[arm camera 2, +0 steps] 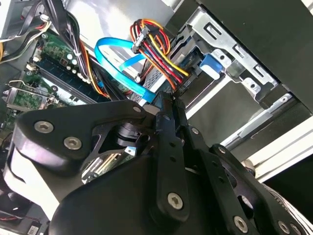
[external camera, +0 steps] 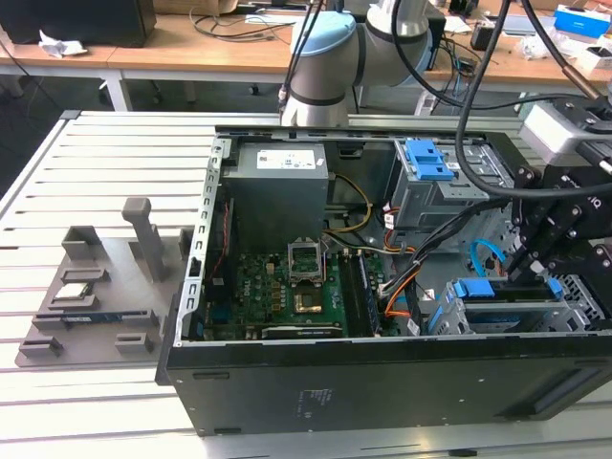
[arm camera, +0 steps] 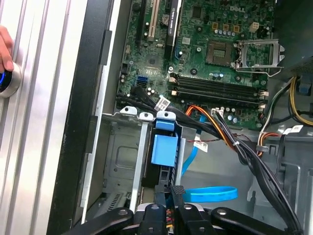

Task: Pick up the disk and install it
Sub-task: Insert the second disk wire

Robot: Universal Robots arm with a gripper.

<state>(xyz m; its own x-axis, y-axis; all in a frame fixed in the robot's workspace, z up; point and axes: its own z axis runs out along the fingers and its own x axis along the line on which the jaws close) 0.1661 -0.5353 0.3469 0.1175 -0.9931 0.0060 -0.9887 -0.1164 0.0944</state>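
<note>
Here the gripper (external camera: 535, 260) hangs inside the open computer case (external camera: 287, 382), at about 3 o'clock of the case in the exterior view. Its fingers (arm camera: 177, 192) are brought close together, almost touching each other; what they hold between them I cannot tell, because the black linkage covers that place. Directly at the fingertips stands the disk (arm camera: 163, 152), on its edge in the metal drive cage (arm camera: 122, 147), with its blue plastic rail and tab turned to the camera in the first wrist view. In the exterior view the disk's blue rails (external camera: 497, 290) lie just under the gripper, at about 4 o'clock from the motherboard (external camera: 287, 287). A light blue flat cable (arm camera 2: 117, 61) curves beside the fingers, and a bundle of red, yellow and black wires (arm camera 2: 154, 46) goes to the cage. On the desk (external camera: 96, 172), at 9 o'clock from the case, rests a grey fixture (external camera: 96, 287). A person's hand (arm camera: 5, 46) touches a round button (arm camera: 7, 81).
</note>
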